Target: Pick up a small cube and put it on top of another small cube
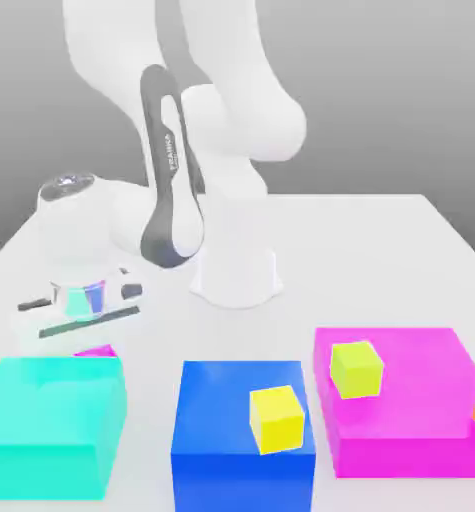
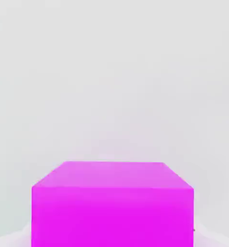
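Altogether three big blocks (image 1: 243, 410).

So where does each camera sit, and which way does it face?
Exterior view: off the arm, looking down across the blue block toward the robot's base; arm and hand show.
Hand view: on the hand, facing the small magenta cube; pale edges beside it are likely fingers.
Shared: that cube, partly hidden in the exterior view.

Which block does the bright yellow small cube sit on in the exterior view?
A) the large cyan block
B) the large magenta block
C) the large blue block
C: the yellow cube rests on top of the large blue block, near its edge on the exterior view's right.
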Action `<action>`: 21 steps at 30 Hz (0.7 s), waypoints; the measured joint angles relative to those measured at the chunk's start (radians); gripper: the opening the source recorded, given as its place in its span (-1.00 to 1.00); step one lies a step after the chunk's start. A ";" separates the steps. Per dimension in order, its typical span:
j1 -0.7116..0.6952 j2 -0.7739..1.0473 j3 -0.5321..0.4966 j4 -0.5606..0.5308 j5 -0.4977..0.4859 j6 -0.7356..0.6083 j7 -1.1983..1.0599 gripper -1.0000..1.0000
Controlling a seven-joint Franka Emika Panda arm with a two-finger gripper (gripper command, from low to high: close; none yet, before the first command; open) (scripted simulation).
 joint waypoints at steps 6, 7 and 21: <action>0.006 -0.201 0.018 -0.026 0.079 -0.167 -0.060 -1.00; 0.017 -0.221 0.011 -0.009 0.103 -0.189 -0.093 -1.00; -0.135 -0.055 -0.066 0.219 -0.002 -0.342 -0.568 -1.00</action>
